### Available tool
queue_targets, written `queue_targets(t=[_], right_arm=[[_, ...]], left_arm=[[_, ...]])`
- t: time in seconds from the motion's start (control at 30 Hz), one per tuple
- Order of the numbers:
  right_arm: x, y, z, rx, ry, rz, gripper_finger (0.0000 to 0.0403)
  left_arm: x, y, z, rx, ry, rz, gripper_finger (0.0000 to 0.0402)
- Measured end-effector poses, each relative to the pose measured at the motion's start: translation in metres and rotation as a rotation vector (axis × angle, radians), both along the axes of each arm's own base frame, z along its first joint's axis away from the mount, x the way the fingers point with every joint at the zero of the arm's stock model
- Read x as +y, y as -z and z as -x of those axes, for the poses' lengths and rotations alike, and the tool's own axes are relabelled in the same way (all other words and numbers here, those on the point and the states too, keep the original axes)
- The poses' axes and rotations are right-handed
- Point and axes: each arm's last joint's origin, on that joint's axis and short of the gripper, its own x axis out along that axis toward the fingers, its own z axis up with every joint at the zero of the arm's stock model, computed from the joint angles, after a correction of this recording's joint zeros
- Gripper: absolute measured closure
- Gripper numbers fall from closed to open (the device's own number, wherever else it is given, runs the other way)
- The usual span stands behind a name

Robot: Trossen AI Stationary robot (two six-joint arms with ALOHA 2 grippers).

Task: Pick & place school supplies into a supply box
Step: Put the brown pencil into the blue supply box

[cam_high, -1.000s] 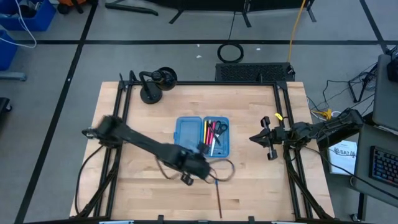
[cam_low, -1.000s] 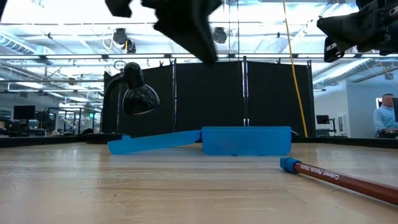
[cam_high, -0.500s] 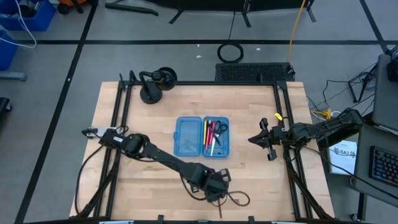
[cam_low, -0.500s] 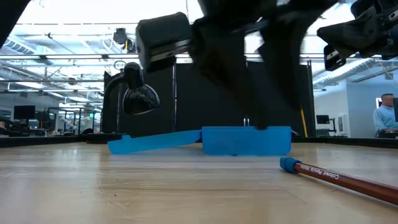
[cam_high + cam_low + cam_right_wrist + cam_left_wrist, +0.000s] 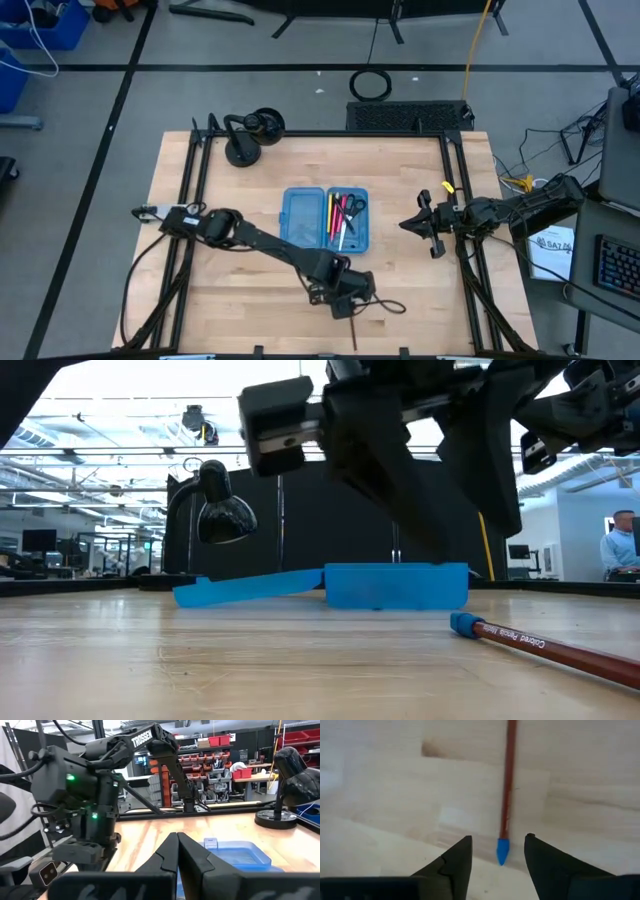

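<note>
Reddish-brown pencil with a blue cap (image 5: 506, 790) lies flat on the pale wooden table (image 5: 240, 290) near its front edge, well apart from our translucent blue plastic hinged case (image 5: 324, 220). We see the left gripper (image 5: 498, 856) poised just above the capped end, its dark fingers (image 5: 454, 864) spread, one on each side of the blue tip, neither touching it. Farther back, the case sits open at mid-table with pens, markers and scissors (image 5: 354, 208) in its right half. Our right gripper (image 5: 428, 226) hangs at the table's right edge, fingers pressed together. A black desk lamp (image 5: 250, 135) stands at the far left corner
</note>
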Motion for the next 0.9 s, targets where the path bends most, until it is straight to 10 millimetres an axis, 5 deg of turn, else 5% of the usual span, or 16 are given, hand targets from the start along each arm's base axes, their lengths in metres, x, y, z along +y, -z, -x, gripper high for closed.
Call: queue_targets(t=[0.9], right_arm=[[0.001, 0.005, -0.003, 0.055, -0.004, -0.053, 0.0403]], left_arm=[[0.024, 0.052, -0.017, 0.083, 0.024, -0.002, 0.0245]])
